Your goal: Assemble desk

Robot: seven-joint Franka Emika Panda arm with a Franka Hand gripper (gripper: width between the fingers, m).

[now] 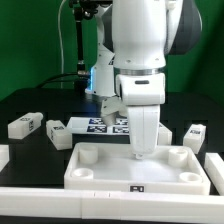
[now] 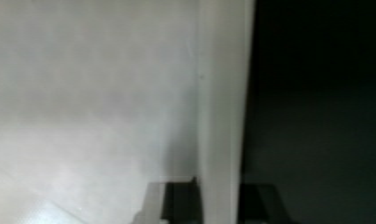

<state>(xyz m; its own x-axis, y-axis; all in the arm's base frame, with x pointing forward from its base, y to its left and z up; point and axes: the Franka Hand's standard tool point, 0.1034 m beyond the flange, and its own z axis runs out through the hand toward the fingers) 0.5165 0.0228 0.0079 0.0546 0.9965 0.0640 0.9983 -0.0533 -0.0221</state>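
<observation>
The desk's white tabletop (image 1: pixel 100 172) lies at the front of the black table with its raised rim and corner sockets facing up and a tag (image 1: pixel 139 188) on its near edge. My gripper (image 1: pixel 140 112) is shut on the tabletop's far rim. My fingers straddle the rim. In the wrist view the rim (image 2: pixel 220 100) runs straight out between my dark fingers (image 2: pixel 176 205), with the tabletop's white surface (image 2: pixel 78 120) on one side.
Loose white legs lie around the tabletop: two (image 1: pixel 24 126) (image 1: pixel 58 133) at the exterior view's left, one (image 1: pixel 193 134) at its right and another (image 1: pixel 214 168) by the right edge. The marker board (image 1: pixel 100 125) lies behind the tabletop, partly covered by the arm.
</observation>
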